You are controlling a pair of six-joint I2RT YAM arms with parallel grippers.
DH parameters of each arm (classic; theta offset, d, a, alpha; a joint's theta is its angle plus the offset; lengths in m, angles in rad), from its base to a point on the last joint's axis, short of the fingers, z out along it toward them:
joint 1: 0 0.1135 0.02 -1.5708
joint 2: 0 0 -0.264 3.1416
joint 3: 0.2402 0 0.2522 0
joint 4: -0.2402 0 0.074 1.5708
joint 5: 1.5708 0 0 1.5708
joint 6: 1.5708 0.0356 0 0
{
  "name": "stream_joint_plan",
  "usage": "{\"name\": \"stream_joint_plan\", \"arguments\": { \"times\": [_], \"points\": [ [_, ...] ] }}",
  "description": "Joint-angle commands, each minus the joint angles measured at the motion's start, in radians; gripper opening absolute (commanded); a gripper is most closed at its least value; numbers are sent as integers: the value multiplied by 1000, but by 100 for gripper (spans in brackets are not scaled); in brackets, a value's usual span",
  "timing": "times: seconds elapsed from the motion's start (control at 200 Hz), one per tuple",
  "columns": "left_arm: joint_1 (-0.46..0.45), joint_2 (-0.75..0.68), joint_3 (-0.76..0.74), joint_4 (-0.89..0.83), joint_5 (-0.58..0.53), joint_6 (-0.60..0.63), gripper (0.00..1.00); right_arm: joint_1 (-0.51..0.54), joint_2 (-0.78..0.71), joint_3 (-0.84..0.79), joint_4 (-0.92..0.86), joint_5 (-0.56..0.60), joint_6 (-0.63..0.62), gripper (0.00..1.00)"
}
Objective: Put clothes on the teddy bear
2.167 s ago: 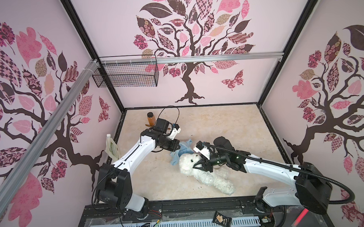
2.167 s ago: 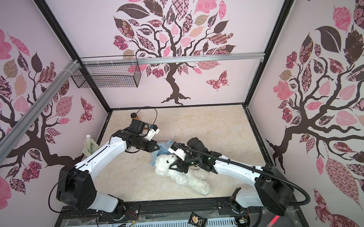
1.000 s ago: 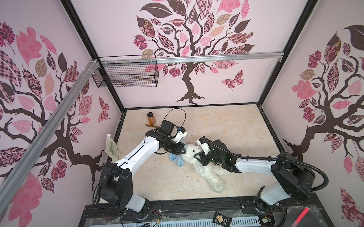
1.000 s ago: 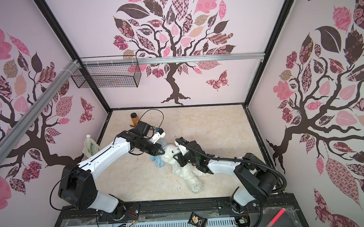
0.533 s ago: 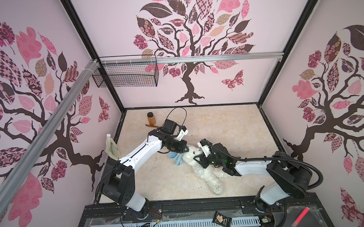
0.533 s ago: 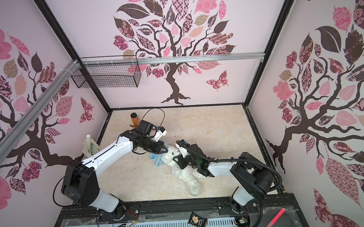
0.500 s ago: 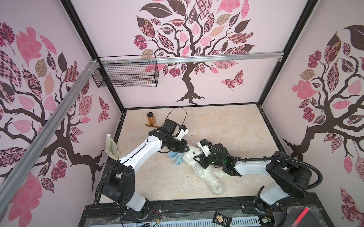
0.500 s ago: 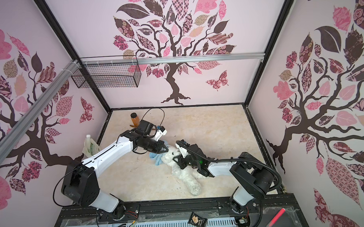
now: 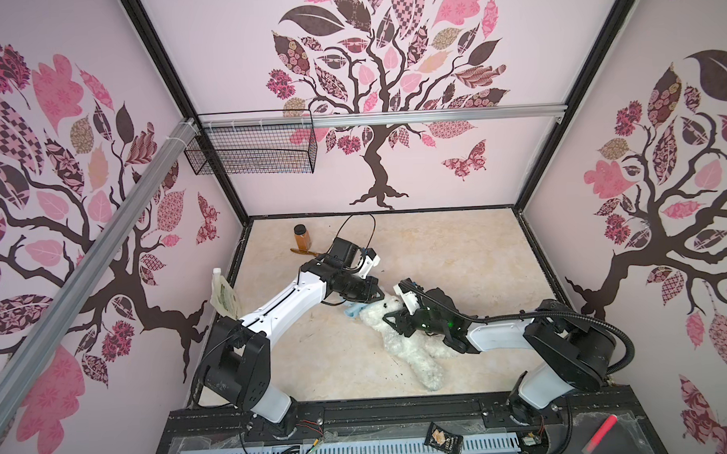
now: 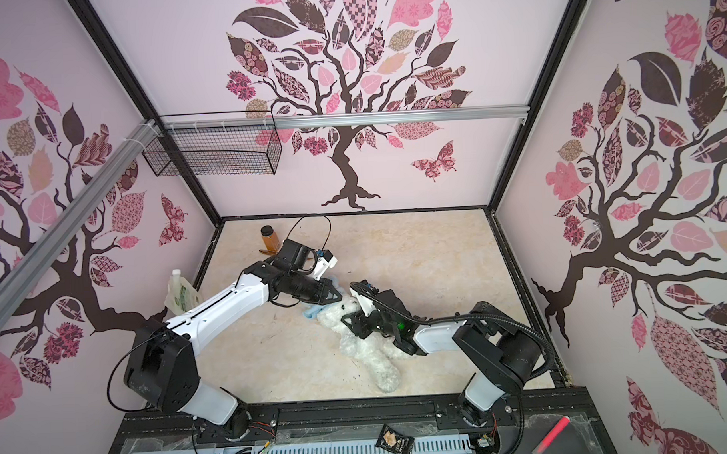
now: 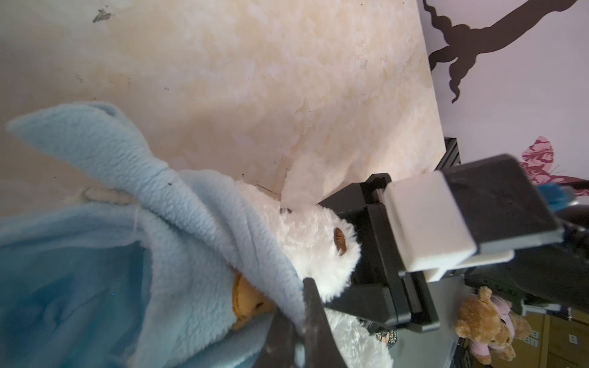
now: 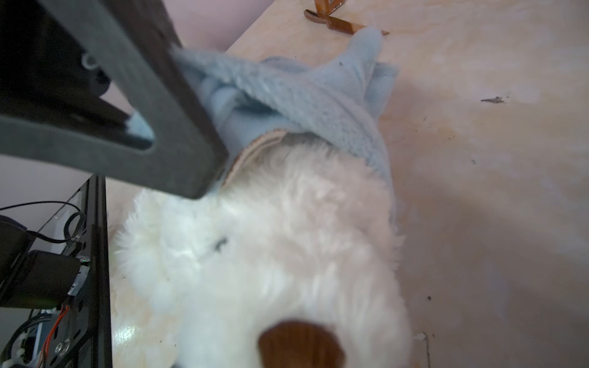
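The white teddy bear lies on the table, head toward the left arm. My left gripper is shut on the hem of the light blue shirt. It holds the shirt stretched over the top of the bear's head. The orange patch shows beside my left gripper. My right gripper sits at the bear's head and neck. The right wrist view shows white fur, the shirt and the brown nose. That gripper's own jaws are hidden.
An amber jar with a brown utensil beside it stands at the back left. A pouch leans at the left edge. A wire basket hangs on the back wall. A snack packet and a red marker lie on the front ledge.
The bear has been drawn back from the front of the table toward the left arm. The left gripper has carried the shirt rightward onto the bear's head. The right arm has folded in closer.
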Motion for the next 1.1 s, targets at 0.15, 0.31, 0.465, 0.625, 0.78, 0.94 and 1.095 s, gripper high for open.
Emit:
{"name": "stream_joint_plan", "arguments": {
  "times": [0.15,0.31,0.465,0.625,0.78,0.94,1.095],
  "points": [
    [23,-3,0,-92,-140,27,0,11,-111,-30,-166,180,-10,32],
    [49,-16,-11,-81,-134,16,0,11,-176,-21,-310,279,51,21],
    [49,-13,-27,-68,-97,10,0,11,-178,33,-406,367,123,17],
    [42,-13,-36,-71,-95,18,0,11,-174,75,-393,351,161,16],
    [41,-11,-38,-72,-118,18,0,10,-227,67,-353,312,180,16],
    [37,-2,-34,-68,-124,17,0,8,-306,45,-381,346,200,16],
    [23,2,-26,-70,-116,27,0,10,-284,65,-419,404,222,13]
  ]
}}
